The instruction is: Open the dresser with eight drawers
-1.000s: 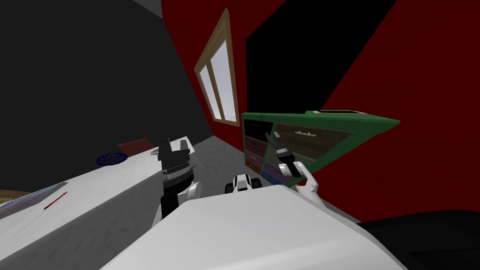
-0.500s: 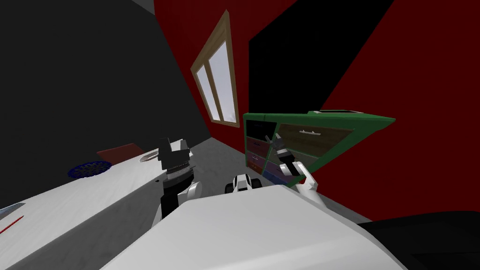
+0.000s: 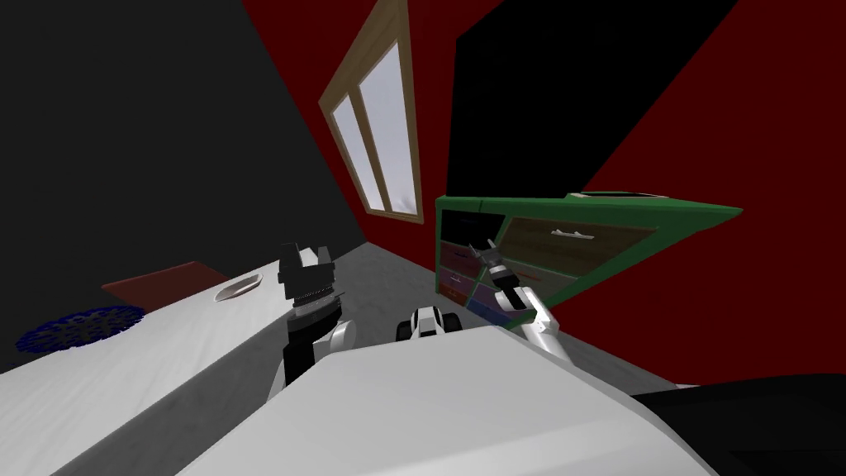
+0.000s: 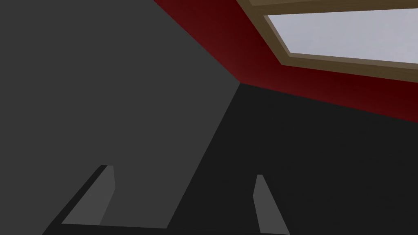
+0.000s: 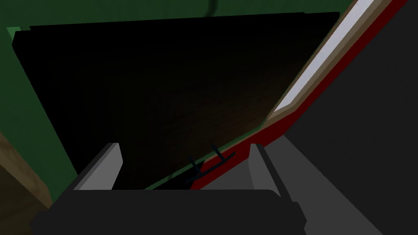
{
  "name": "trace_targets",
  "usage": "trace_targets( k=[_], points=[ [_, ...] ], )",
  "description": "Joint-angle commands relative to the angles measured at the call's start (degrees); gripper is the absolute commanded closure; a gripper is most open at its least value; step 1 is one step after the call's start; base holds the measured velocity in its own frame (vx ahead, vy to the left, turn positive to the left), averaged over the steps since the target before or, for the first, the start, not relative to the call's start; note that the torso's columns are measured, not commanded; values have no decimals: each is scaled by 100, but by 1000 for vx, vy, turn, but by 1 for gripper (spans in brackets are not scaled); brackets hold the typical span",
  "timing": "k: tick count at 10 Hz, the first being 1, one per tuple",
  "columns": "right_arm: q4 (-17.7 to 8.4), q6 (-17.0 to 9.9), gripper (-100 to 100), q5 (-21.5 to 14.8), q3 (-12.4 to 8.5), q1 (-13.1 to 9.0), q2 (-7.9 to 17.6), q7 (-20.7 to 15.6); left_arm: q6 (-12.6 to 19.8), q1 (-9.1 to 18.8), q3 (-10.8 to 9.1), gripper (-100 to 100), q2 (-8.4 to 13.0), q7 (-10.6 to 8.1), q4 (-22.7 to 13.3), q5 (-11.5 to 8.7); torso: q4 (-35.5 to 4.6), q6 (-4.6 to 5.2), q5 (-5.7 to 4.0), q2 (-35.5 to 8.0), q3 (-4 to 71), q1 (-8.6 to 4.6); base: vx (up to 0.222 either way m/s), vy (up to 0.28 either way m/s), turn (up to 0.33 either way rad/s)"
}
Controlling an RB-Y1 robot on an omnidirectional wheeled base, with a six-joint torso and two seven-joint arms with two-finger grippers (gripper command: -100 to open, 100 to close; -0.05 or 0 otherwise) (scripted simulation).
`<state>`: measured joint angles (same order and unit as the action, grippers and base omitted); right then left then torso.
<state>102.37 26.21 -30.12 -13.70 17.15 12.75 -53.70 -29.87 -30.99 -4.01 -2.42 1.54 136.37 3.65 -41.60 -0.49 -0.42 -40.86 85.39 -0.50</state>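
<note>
Where it stands right of centre in the head view, the dresser (image 3: 661, 208): green frame against a red wall (image 3: 743, 124), drawer fronts brown, dark, purple and blue, all seemingly closed, though the dim column is hard to read
right gripper (image 3: 482, 246): stretched to the dresser's left-hand column, the one nearer the window (image 3: 384, 132); jaws wide apart, holding nothing
drawer (image 5: 163, 89): dark front in the green frame, squarely before the right gripper
handle (image 5: 210, 163): thin dark bar between the open fingers, touching neither; so lined up, I judge, for a pinch and then a pull
left gripper (image 3: 306, 249): raised at centre left beside the white table (image 3: 149, 347); jaws apart, empty, parked clear since one arm suffices
</note>
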Motion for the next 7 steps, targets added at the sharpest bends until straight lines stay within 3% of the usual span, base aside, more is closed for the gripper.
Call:
trace_targets(
  k=[1, 7],
  points=[
    [-213, -12, -100, -80, -48, -25, -16, -188, 0, 1, -1, 0, 1, 0, 0, 0, -1, -20, -7, 1, 2, -22, 3, 18, 19],
    [-951, 62, -100, -681, -393, -206, -272, -1148, 0, 1, 0, 0, 1, 0, 0, 0, 3, 20, -16, -13, -10, -23, 45, 94, -137]
  ],
)
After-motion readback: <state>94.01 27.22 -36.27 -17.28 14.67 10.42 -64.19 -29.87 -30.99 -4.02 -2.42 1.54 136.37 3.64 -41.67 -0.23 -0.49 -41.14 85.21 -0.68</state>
